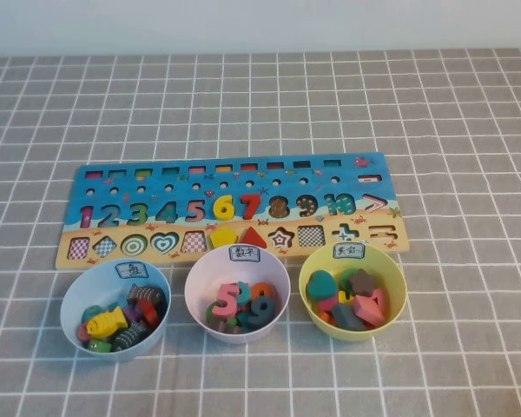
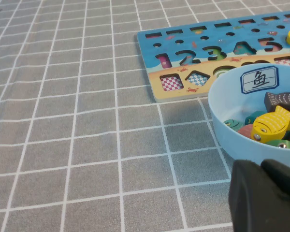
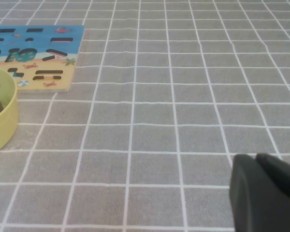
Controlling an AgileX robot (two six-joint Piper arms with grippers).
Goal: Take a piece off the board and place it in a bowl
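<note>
Only matte black, rounded casing of each arm shows: the left end effector (image 2: 266, 195) at its view's five o'clock corner, the right end effector (image 3: 266, 193) likewise, both plain, unmarked

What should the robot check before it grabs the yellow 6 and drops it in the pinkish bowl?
1. Yellow 6 sits in its slot on the board, nothing covering it: ok.
2. Pinkish bowl stands upright just in front of the board, with room above the numbers inside: ok.
3. Red 7 sits right beside the 6, a tight spot for fingers: not ok.
4. Left gripper is low beside the blue bowl, holding nothing; it is shut.
5. Right gripper hangs over bare tablecloth, away from the yellow-green bowl; it is shut.
</note>
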